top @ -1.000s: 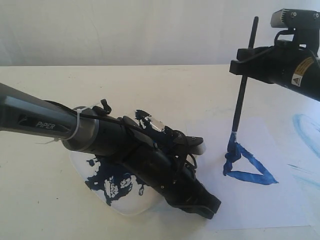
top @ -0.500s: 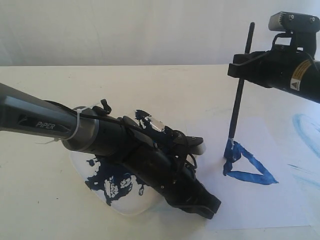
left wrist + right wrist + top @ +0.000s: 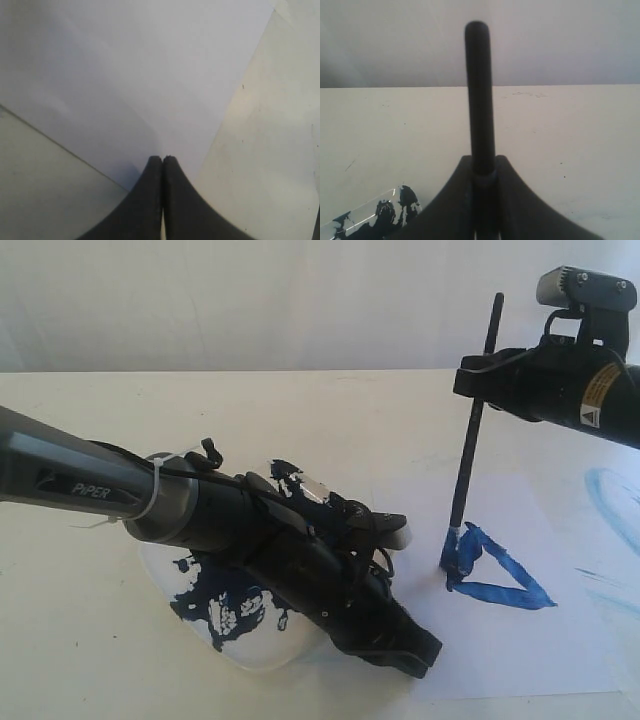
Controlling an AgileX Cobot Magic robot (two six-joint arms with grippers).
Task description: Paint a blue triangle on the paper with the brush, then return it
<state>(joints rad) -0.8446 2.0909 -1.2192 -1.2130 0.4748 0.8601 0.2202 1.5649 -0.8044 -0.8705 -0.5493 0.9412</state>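
Right claw (image 3: 484, 161) around thin straight brush (image 3: 467, 455)

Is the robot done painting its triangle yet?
Nearly. The blue triangle looks closed on the paper. The right tool holds the brush nearly upright, tip at one corner of it. To do: lift off and put the brush back.

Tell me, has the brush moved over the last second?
Yes. In the exterior view the brush has shifted left and lower, its tip sliding down the left side of the blue triangle towards the lower-left corner.
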